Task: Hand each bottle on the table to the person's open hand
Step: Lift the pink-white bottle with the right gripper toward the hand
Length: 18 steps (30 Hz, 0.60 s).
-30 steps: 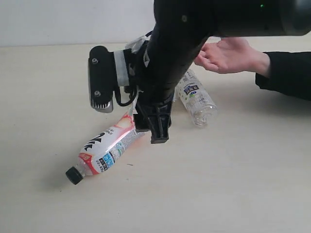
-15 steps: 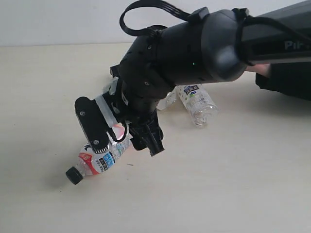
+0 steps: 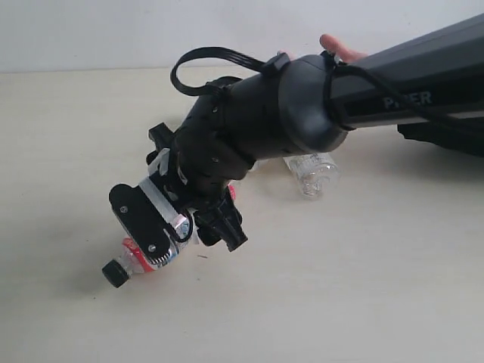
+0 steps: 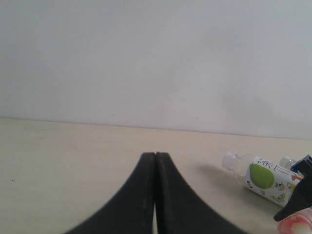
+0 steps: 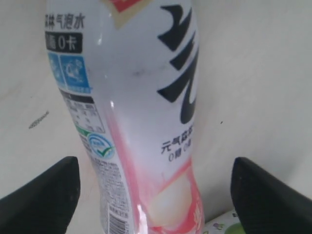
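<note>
A red-pink bottle [image 3: 138, 258] with a black cap [image 3: 115, 274] lies on its side on the table [image 3: 378, 287]. My right gripper [image 3: 190, 236] stands over it, open. In the right wrist view the red-pink bottle [image 5: 141, 97] lies between the two fingers of the right gripper [image 5: 153, 165], with a gap on each side. A clear bottle [image 3: 311, 171] lies behind my arm. A lime-green and white bottle [image 4: 261, 178] shows in the left wrist view. The person's open hand [image 3: 339, 47] is mostly hidden behind my right arm. My left gripper [image 4: 155, 156] is shut on nothing, low over bare table.
The person's dark sleeve [image 3: 446, 140] rests at the right edge of the table. A white wall [image 3: 91, 30] runs behind the table's far edge. A green-labelled bottle [image 5: 220, 227] lies just past the red-pink one. A second bottle cap [image 4: 287, 162] peeks out beside the lime-green bottle.
My right arm has swung down and to the left, bringing its gripper down round the red-pink bottle. The arm now covers most of the hand. The bottles have not moved.
</note>
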Tool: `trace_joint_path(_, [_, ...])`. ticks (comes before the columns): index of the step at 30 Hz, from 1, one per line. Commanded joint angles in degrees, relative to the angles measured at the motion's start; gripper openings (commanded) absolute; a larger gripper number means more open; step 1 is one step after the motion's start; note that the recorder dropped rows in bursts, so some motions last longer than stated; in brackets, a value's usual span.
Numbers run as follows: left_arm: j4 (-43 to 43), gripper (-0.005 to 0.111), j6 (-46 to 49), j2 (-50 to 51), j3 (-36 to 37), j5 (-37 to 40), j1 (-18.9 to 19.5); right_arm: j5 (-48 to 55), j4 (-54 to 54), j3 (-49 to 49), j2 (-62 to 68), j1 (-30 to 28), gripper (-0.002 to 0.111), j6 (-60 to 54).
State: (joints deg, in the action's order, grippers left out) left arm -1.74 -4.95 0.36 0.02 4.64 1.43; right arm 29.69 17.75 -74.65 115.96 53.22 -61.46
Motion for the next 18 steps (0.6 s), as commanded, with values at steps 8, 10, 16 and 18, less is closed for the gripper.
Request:
trace_joint_path(8, [-0.32, 0.0, 0.24, -0.36, -0.02, -0.02, -0.21, -2.39, 0.3, -0.56, 3.28, 0.14, 0.071, 1.11])
trace_joint_path(10, [-0.32, 0.0, 0.24, -0.36, -0.02, -0.02, -0.21, -2.68, 0.3, -0.56, 3.28, 0.14, 0.057, 4.81])
trace_joint_path(16, [-0.32, 0.0, 0.24, -0.36, -0.02, -0.02, -0.21, -3.0, 0.3, -0.56, 2.47, 0.14, 0.008, 7.98])
trace_joint_path(18, [-0.32, 0.0, 0.24, -0.36, -0.02, -0.02, -0.21, -2.45, 0.3, -0.56, 1.28, 0.14, 0.0, 8.12])
